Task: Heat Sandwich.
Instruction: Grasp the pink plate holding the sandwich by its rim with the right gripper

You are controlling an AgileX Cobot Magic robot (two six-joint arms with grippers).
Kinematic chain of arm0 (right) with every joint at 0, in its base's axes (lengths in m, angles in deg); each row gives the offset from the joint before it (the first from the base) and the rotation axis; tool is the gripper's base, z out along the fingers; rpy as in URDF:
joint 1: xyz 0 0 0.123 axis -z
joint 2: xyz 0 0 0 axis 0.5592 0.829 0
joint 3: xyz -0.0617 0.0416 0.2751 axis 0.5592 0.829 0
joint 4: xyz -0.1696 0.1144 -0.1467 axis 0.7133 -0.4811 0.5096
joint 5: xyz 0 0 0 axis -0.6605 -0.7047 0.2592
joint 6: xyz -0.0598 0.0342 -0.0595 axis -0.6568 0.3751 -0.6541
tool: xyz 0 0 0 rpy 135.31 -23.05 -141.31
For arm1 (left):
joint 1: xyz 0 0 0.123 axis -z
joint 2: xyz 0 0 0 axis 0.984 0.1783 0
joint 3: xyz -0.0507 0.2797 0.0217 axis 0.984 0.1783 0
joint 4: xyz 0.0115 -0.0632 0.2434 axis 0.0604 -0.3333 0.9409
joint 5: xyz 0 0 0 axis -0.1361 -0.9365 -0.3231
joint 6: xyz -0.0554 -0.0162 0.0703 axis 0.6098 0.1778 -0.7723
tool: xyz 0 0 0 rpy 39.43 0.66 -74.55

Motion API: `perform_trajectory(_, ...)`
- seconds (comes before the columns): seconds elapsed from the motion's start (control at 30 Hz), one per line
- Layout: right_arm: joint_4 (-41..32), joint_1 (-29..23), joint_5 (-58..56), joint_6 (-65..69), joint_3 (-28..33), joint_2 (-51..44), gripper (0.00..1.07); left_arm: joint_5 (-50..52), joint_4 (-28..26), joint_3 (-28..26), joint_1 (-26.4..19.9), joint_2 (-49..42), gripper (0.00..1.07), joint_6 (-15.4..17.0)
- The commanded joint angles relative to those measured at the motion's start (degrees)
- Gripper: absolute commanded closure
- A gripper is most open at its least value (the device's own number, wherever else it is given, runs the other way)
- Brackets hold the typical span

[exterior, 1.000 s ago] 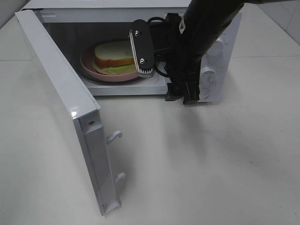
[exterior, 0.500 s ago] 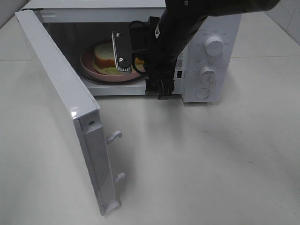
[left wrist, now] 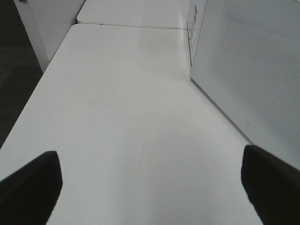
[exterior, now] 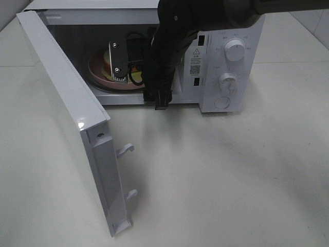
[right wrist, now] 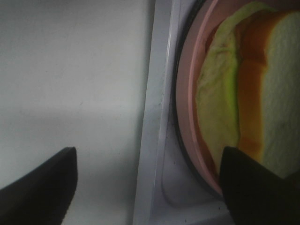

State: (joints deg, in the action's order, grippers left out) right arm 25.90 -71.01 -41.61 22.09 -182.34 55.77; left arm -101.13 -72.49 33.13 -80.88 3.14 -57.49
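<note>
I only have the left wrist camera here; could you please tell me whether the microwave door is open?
Observer: Yes, the microwave door stands wide open.
Operator: Thank you. Is the sandwich inside?
Observer: Yes, the sandwich lies on a pink plate in the cavity.
Operator: And where is the right gripper?
Observer: The right gripper is at the front of the cavity by the plate, open and holding nothing.
</note>
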Motion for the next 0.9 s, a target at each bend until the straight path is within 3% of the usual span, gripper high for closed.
perform_trajectory(0.03, -1.03, -0.4, 0.11, 0.46, -4.01, 2.92, 0.28, 0.29, 0.0, 0.17, -0.11, -1.49, 0.09, -0.06)
perform_trajectory(0.5, 0.23, -0.23, -1.6, 0.63, -13.24, 10.66, 0.3, 0.29, 0.0, 0.17, -0.11, -1.49, 0.09, -0.06)
perform_trajectory(0.9, 1.38, 1.03, -1.66, 1.43, -13.24, 12.66, 0.33, 0.29, 0.0, 0.17, -0.11, -1.49, 0.09, -0.06)
